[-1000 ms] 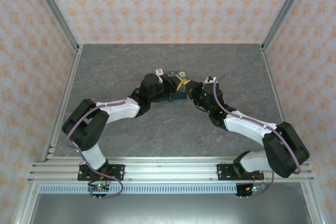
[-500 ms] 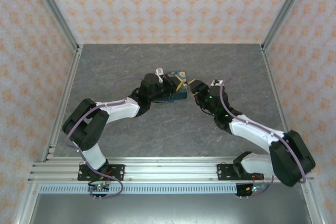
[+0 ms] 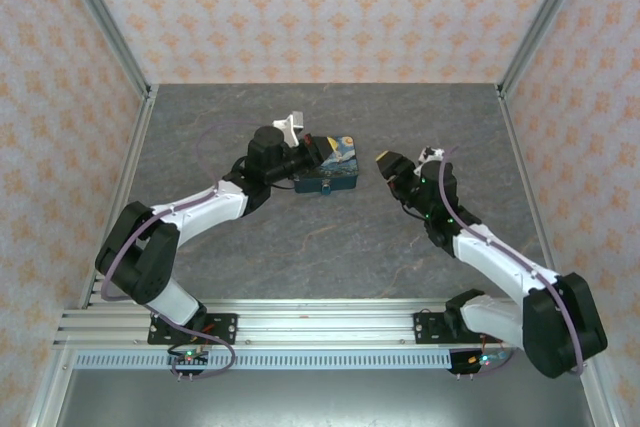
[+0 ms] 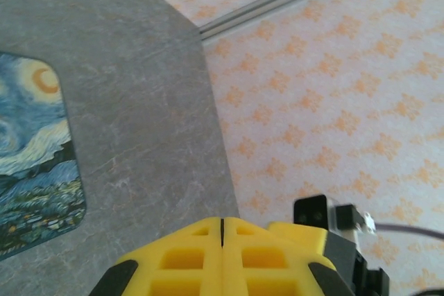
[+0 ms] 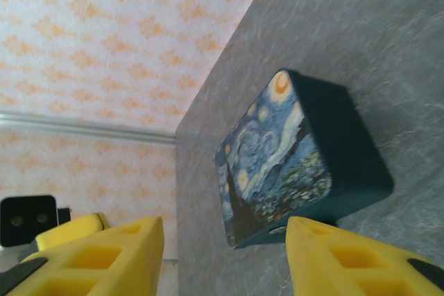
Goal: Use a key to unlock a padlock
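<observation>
A dark blue box (image 3: 330, 172) with a swirly painted lid lies at mid-table. All I see of the padlock (image 5: 277, 229) is a tiny silvery bit at the box's (image 5: 305, 164) lower edge. The key is out of view. My left gripper (image 3: 306, 153) is at the box's left side. Its yellow fingers (image 4: 201, 254) are shut with nothing between them, and the box lid (image 4: 31, 150) is to their left. My right gripper (image 3: 386, 161) hangs open to the right of the box, apart from it. Its gap (image 5: 223, 230) faces the box and is empty.
The grey stone-look tabletop (image 3: 330, 247) is walled on three sides by orange-patterned panels (image 3: 320, 7) with metal rails at the corners. Bare table lies in front of and behind the box.
My right gripper has opened and drawn back to the right, away from the box. My left arm has drawn back a little, its wrist shifting up and left beside the box.
</observation>
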### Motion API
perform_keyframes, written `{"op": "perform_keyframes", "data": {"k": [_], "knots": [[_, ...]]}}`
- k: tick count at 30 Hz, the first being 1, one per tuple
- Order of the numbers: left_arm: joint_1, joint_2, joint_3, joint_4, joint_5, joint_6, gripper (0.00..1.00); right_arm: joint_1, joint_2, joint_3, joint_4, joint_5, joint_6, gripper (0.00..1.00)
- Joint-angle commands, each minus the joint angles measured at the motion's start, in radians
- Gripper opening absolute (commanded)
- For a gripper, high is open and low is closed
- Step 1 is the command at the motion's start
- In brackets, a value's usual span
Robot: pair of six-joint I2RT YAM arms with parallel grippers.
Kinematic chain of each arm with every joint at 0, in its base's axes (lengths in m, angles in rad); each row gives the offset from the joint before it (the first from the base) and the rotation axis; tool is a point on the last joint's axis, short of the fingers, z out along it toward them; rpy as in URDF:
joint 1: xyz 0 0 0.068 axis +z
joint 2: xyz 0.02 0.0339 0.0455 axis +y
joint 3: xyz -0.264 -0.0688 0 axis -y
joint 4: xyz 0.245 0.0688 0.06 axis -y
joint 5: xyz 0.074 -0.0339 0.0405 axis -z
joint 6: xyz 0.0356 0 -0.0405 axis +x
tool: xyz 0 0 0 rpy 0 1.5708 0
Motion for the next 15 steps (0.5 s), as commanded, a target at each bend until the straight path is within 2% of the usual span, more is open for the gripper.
{"op": "perform_keyframes", "data": {"k": [1, 4, 10, 15], "knots": [[0.01, -0.012, 0.003, 0.083, 0.058, 0.047, 0.0, -0.003, 0.046, 0.074, 0.15, -0.129, -0.042, 0.49], [0.01, 0.001, 0.001, 0.123, 0.05, 0.007, 0.0, -0.004, 0.101, 0.097, 0.229, -0.14, 0.004, 0.47], [0.01, 0.06, -0.026, 0.304, 0.022, -0.167, 0.0, 0.008, 0.214, 0.109, 0.435, -0.16, 0.133, 0.47], [0.01, 0.104, -0.041, 0.401, 0.006, -0.264, 0.0, 0.024, 0.252, 0.136, 0.492, -0.155, 0.141, 0.46]]}}
